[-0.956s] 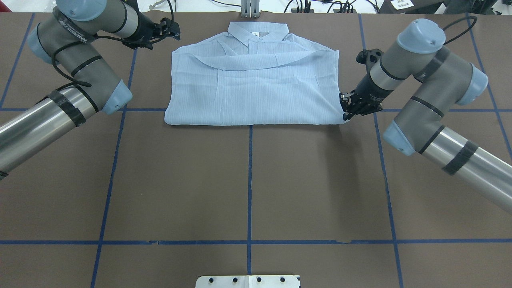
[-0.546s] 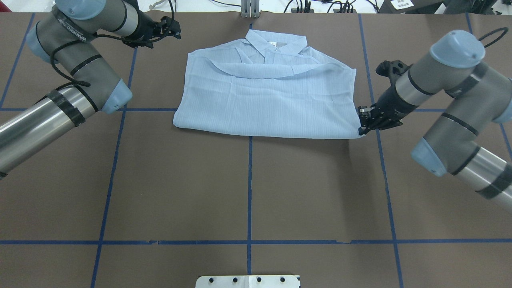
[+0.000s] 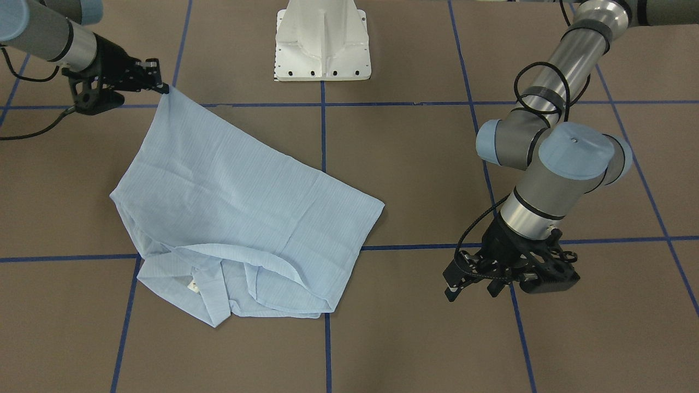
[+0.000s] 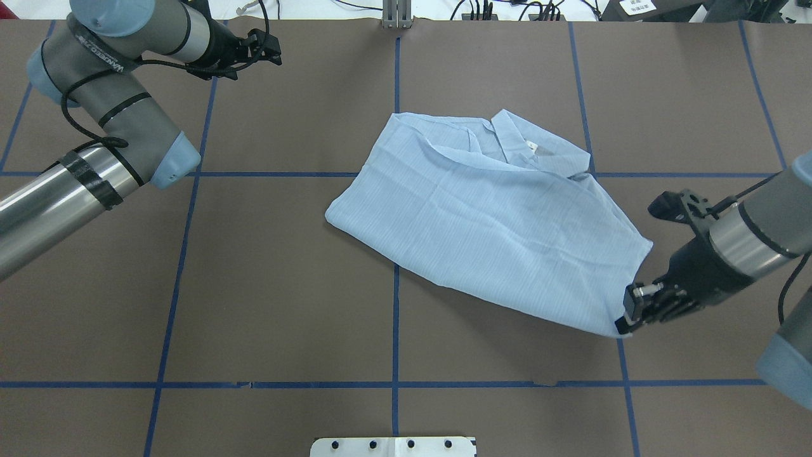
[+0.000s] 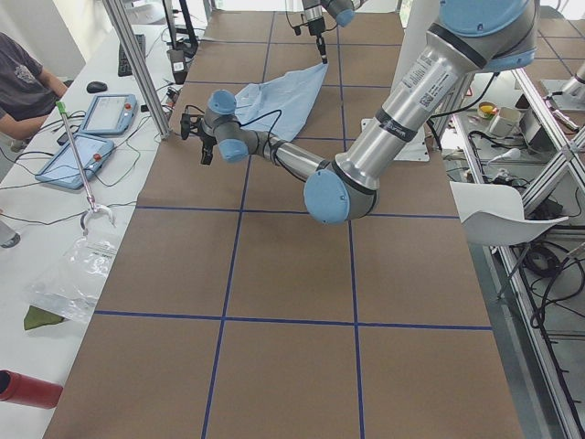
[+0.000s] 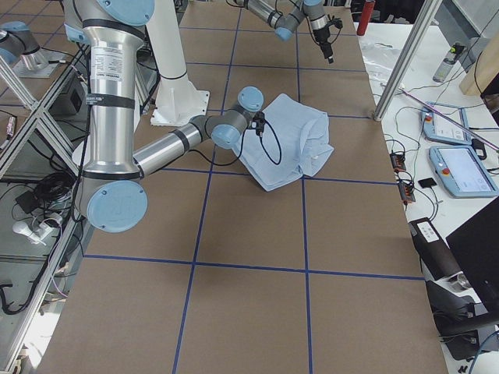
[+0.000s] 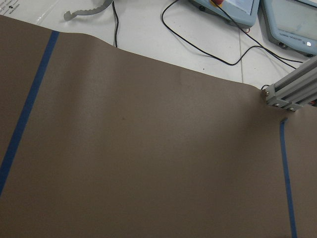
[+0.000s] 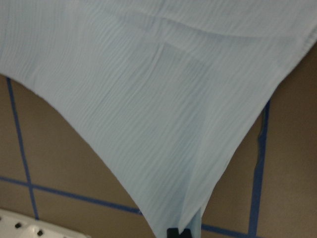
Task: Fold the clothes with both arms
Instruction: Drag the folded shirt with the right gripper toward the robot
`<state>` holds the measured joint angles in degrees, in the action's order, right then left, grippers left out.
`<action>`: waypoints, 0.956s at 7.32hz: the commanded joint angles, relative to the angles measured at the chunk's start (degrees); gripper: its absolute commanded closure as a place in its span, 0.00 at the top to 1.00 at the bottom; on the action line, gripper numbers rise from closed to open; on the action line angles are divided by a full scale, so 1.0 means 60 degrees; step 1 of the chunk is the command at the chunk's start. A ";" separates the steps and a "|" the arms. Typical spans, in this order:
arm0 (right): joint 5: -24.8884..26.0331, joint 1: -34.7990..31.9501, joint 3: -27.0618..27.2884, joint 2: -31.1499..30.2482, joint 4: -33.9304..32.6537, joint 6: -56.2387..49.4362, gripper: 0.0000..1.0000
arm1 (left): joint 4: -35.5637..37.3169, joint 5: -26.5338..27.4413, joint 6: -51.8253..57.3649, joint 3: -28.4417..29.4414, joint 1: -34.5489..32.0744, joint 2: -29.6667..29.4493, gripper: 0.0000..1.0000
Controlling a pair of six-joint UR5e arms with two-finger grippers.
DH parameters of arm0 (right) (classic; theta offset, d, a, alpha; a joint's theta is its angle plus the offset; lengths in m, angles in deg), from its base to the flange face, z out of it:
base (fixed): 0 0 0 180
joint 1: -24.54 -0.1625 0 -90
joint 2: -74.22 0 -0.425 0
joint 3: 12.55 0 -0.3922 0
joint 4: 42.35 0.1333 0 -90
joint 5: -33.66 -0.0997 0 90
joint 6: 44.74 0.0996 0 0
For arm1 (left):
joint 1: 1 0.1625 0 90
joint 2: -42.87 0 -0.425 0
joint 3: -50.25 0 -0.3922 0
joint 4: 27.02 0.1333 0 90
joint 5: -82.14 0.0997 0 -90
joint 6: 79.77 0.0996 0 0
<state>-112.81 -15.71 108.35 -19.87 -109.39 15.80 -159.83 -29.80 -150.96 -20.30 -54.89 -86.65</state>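
The clothes are one pale blue striped shirt (image 4: 488,216), folded into a rough rectangle and lying skewed on the brown table, its collar (image 4: 533,145) at the far side. My right gripper (image 4: 625,320) is shut on the shirt's near right corner and holds it well raised. The front-facing view shows that gripper (image 3: 159,83) at the upper left with the shirt (image 3: 235,213) stretching away from it. Cloth (image 8: 148,99) fills the right wrist view and tapers to the pinched corner. My left gripper (image 4: 271,49) hovers open at the far left, well away from the shirt and holding nothing.
Blue tape lines (image 4: 395,330) divide the table into squares. The white pedestal base (image 3: 322,43) stands at the robot's edge. An aluminium post (image 7: 290,94) and cables lie past the far edge. A person (image 5: 18,82) and tablets (image 5: 101,114) are at a side table.
My right gripper has pulled the shirt's corner toward the robot and to the right. The whole shirt slid and turned with it, leaving the far edge. The left arm hardly moved.
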 commanded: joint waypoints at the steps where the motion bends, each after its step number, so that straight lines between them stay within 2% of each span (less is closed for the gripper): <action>1: -0.0109 0.1969 0.0520 -0.0153 0.0332 0.0003 0.00 | 0.0001 -0.0006 0.0000 -0.0019 0.0002 0.0010 1.00; 2: 0.0109 0.2513 0.0535 -0.0095 0.0376 0.0018 0.66 | 0.0001 -0.0006 0.0000 -0.0092 0.0031 0.0010 1.00; 3: 0.0517 0.2547 0.0491 -0.0051 0.0391 0.0003 1.00 | 0.0001 0.0009 -0.0087 -0.0136 0.0075 0.0010 1.00; 5: 0.1758 0.1776 0.0345 0.0546 0.0391 -0.0026 1.00 | 0.0001 -0.0006 -0.0481 -0.0470 0.0380 0.0155 1.00; 7: 0.2190 0.0139 -0.0252 0.1498 0.0391 -0.0026 1.00 | 0.0001 -0.0006 -0.1794 -0.1305 0.1243 0.0536 1.00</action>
<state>-101.46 -9.07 109.01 -14.35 -107.04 15.66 -159.83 -29.83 -156.94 -25.62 -50.39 -84.48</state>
